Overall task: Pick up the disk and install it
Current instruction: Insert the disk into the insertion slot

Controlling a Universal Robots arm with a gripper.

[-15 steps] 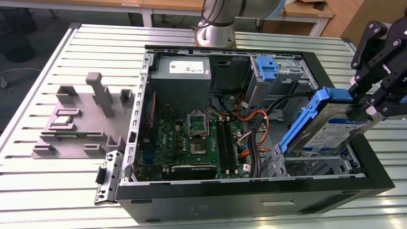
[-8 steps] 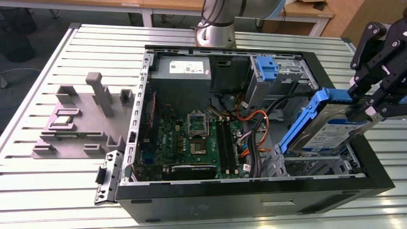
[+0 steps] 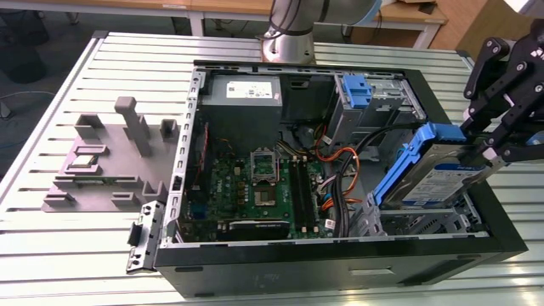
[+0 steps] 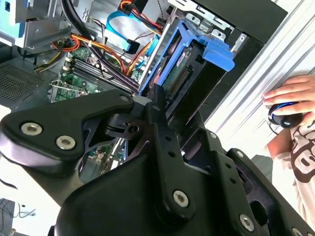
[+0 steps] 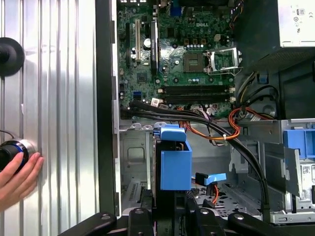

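The disk (image 3: 434, 175) is a silver drive with a blue-and-white label and blue carrier rails. It hangs tilted, one end low, over the metal drive bay (image 3: 425, 223) at the exterior view's right end of the open computer case (image 3: 340, 268). My gripper (image 3: 480, 150) is shut on its raised end, black fingers on either side. In the first wrist view the disk (image 5: 174, 162) stands edge-on above the bay (image 5: 135, 162), gripper (image 5: 170, 204) around it. In the second wrist view the disk (image 4: 184, 59) sticks out beyond the gripper (image 4: 170, 105).
Inside the case lie the motherboard (image 3: 259, 185), the grey power supply (image 3: 242, 92), a bare blue bracket (image 3: 357, 89) and orange and black cables (image 3: 340, 166) beside the bay. A grey fixture (image 3: 111, 159) sits on the slatted table. A person's hand (image 5: 17, 177) rests by a black knob (image 5: 10, 152).
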